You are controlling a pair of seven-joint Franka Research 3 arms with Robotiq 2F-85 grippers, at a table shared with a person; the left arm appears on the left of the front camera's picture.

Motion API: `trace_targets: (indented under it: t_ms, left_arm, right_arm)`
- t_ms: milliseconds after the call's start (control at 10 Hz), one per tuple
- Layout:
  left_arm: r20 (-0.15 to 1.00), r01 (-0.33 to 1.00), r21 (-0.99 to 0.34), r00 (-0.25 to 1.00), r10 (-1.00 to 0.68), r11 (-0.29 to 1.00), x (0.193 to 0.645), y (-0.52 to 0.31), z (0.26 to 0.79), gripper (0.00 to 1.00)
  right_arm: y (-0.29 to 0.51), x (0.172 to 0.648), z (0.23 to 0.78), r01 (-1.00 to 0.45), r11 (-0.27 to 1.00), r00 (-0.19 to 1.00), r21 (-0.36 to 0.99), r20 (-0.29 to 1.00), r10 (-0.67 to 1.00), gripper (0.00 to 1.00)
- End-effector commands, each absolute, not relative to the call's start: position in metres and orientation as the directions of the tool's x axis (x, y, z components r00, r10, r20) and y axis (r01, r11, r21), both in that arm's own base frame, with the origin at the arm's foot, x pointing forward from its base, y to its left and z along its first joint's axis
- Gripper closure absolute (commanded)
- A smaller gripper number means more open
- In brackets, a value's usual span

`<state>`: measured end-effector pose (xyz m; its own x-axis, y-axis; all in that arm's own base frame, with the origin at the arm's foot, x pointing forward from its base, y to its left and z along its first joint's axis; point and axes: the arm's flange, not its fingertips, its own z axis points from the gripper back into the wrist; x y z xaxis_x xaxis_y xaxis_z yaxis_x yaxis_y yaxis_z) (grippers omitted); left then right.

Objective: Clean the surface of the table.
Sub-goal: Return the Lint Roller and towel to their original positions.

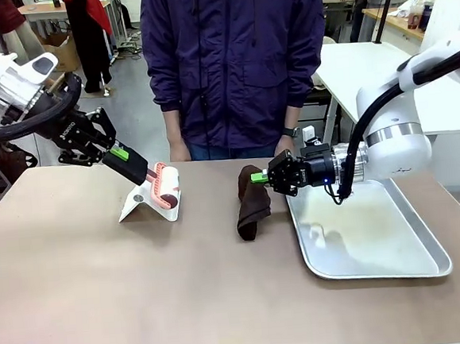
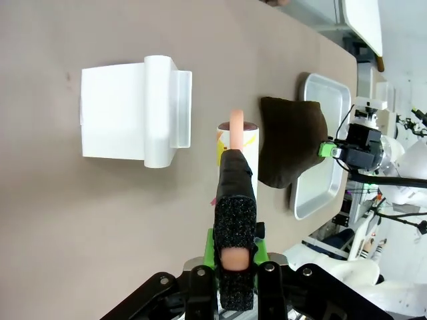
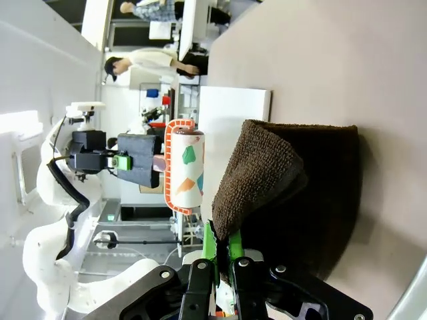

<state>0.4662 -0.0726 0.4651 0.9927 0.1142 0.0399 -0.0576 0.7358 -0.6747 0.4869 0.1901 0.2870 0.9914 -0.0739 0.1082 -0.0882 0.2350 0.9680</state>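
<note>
Brown desk (image 1: 104,293) lies ready for cleaning. Left gripper (image 1: 138,167) grasps a lint roller (image 1: 166,185); right gripper (image 1: 260,177) grasps a brown cloth (image 1: 251,206), which likely needs lowering flat to wipe.

Matt table (image 1: 104,293) (glossy, seemingly metal tray (image 1: 428,256))

Both arms are glossy white with rounded housings; the right arm (image 1: 395,139) carries a brushed silver ring at its wrist and a thick black cable looping along it. The left arm (image 1: 7,78) has a grey oval patch and a heavy black hose. Each ends in a black gripper, the left gripper (image 1: 125,158) bearing small white lettering, the right gripper (image 1: 260,177) with a blue light behind it, both with bright green pads. The person (image 1: 233,60) wears a dark purple zip jacket, jeans and a black wristwatch (image 1: 291,132).
</note>
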Motion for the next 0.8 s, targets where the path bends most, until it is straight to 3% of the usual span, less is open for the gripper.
trace_targets:
  t_ms: [0,300,700]
  left_arm:
    - [0.035,-0.068,-0.626,0.993,0.115,0.777,0.467,-0.076,0.465,0.78]
    - [0.021,-0.045,-0.597,0.997,0.072,0.801,0.480,-0.083,0.464,0.78]
    - [0.016,-0.057,-0.566,0.997,0.080,0.822,0.506,-0.090,0.462,0.78]
  right_arm:
    - [0.211,0.493,0.291,-0.081,0.388,0.986,0.918,0.131,-0.104,0.93]
    - [0.227,0.498,0.285,-0.073,0.420,0.981,0.905,0.142,-0.135,0.93]
    - [0.239,0.495,0.286,-0.084,0.562,0.987,0.823,0.146,-0.066,0.93]
